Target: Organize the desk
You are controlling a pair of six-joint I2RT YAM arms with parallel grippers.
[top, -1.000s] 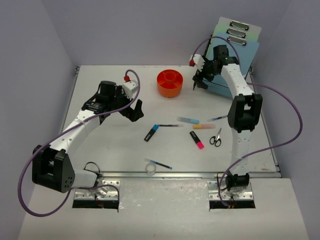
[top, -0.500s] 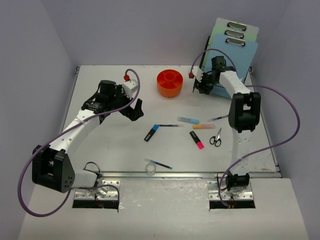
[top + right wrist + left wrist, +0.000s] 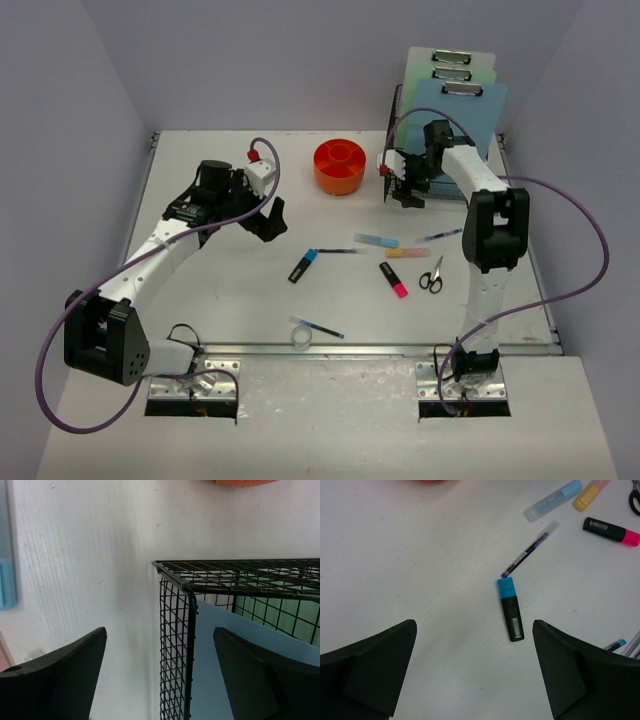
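Ahead of the left gripper (image 3: 474,625), in the gap between its fingers (image 3: 375,670) but nearer the right one, a marker (image 3: 510,609) lies on the desk (image 3: 420,555). A pen (image 3: 528,555) touches its far end and runs on ahead to the right. Farther ahead, beyond the right finger, lie a pair of markers (image 3: 552,500) end to end, a lone marker (image 3: 611,531) and the scissors (image 3: 635,500). Between the fingers of the right gripper (image 3: 160,630) stands a corner of the wire rack (image 3: 240,572), a clipboard (image 3: 205,655) inside it.
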